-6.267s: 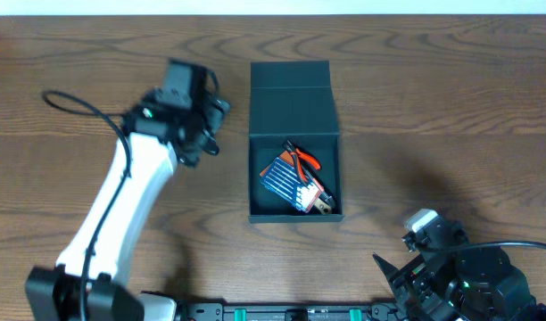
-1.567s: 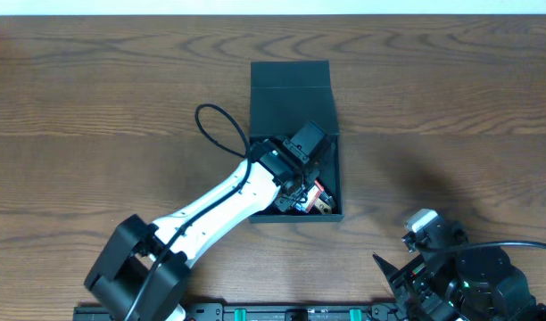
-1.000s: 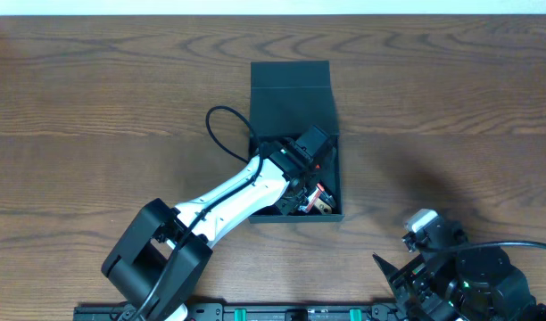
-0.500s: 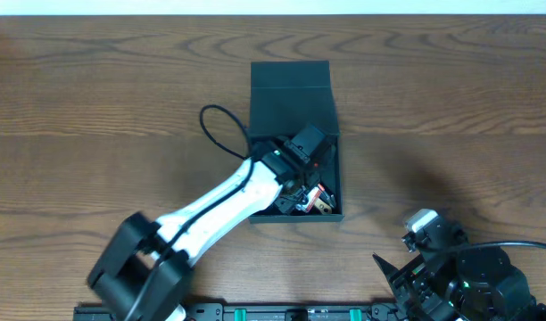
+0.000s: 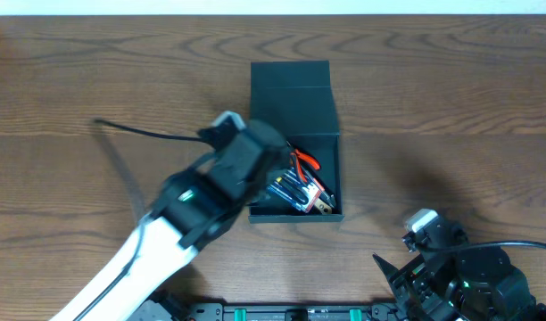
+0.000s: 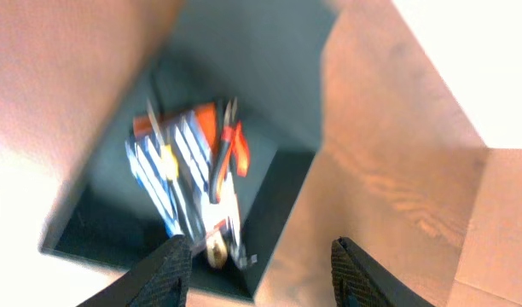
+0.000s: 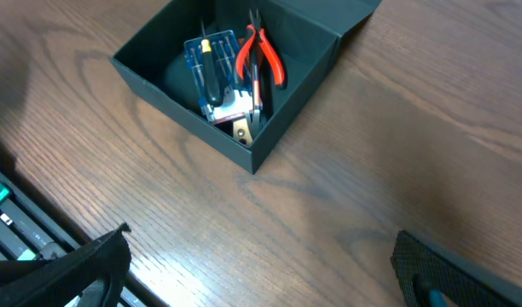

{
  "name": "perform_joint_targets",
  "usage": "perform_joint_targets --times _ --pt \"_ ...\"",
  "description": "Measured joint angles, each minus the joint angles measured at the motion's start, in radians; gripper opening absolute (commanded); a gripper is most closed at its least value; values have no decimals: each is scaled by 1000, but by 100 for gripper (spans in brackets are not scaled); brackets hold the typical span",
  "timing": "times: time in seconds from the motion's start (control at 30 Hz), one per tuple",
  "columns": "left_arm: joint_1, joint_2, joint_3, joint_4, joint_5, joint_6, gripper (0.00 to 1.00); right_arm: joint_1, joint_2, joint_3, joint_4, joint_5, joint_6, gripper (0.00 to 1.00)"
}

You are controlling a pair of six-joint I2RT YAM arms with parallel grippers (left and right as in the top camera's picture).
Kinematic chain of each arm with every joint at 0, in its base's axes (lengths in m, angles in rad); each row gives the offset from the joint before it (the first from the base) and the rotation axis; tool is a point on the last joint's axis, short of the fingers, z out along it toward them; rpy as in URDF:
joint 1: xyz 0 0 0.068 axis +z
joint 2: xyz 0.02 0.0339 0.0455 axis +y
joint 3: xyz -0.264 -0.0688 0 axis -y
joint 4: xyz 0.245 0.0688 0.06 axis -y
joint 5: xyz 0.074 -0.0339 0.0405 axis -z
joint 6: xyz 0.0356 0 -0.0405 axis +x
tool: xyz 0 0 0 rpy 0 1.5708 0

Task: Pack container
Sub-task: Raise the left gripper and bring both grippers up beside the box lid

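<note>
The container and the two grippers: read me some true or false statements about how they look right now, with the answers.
1. The container has its lid folded open. True.
2. The container holds nothing. False: red-handled pliers and a blue screwdriver packet lie inside.
3. The left gripper is shut on the pliers. False: its fingers are spread above the container with nothing between them.
4. The right gripper is open over the bare table, beside the container. True.
</note>
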Motion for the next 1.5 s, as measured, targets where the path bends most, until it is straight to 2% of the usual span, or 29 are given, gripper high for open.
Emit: perform_joint_targets --times 0.03,0.27,0.47,0.63,0.97,1.2,1.33,1.5 --pt "6 -33 0 0 -21 37 99 0 0 0 0 0 0 99" --pt "13 -219 0 -2 -124 237 99 0 0 0 0 0 0 99" --pt "13 -272 0 -6 -195 442 99 0 0 0 0 0 0 99" --pt "13 -283 0 -37 -220 531 98 0 0 0 0 0 0 99" --pt "13 -252 0 -66 -219 566 99 0 0 0 101 -48 33 99" --pt "13 -252 0 -98 -220 576 99 0 26 -2 309 -75 90 99" --pt "28 -249 4 -97 -218 555 100 -15 159 41 330 -70 151 99" --pt "142 -224 75 -93 -173 529 97 -121 460 278 236 -67 159 99"
